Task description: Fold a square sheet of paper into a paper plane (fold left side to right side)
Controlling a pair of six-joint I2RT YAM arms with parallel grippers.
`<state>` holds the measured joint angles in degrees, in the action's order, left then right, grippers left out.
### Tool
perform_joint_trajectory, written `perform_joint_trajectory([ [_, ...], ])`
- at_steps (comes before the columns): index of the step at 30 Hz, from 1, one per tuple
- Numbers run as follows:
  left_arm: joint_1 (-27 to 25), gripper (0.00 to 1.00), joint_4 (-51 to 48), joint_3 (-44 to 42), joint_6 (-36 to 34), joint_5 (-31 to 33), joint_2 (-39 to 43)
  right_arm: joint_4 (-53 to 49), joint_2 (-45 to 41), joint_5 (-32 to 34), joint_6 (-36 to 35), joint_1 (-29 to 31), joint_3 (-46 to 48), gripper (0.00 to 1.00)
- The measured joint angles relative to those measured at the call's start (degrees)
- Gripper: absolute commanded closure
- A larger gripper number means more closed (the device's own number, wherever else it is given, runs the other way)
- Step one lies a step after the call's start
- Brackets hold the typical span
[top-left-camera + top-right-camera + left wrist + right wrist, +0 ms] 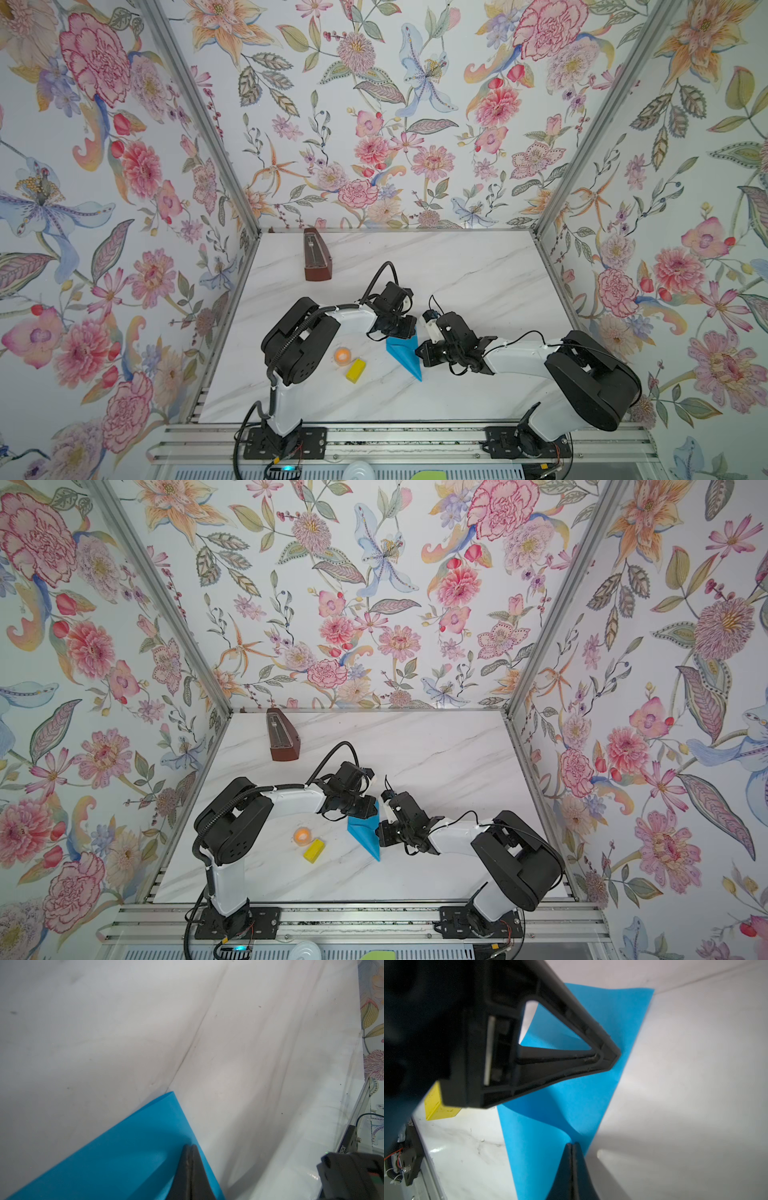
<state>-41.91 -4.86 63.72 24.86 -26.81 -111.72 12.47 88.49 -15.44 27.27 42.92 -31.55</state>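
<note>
Resting closed left gripper [190,1147] and right gripper [572,1145] on the flimsy paper plane [405,357] (pinch unclear), we'd grasp its right edge.

The white-and-black left arm [349,319] and right arm [517,356] bend inward. The black triangular left gripper [190,1148], jaws pressed together, sits just ahead of the equally closed right gripper [572,1146].

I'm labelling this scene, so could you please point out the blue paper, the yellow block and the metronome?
blue paper [402,354]: in a top view, on its folded middle.
yellow block [355,370]: in a top view, on its top face.
metronome [316,259]: in a top view, on its front face.
</note>
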Motion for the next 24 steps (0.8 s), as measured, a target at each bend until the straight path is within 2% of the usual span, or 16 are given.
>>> perform_joint_trajectory([
  [24, 0.0, 1.0, 0.0, 0.0, -0.7, 0.0, 0.0, 0.0, 0.9, -0.4, -0.4, -0.7, -0.3, 1.0],
])
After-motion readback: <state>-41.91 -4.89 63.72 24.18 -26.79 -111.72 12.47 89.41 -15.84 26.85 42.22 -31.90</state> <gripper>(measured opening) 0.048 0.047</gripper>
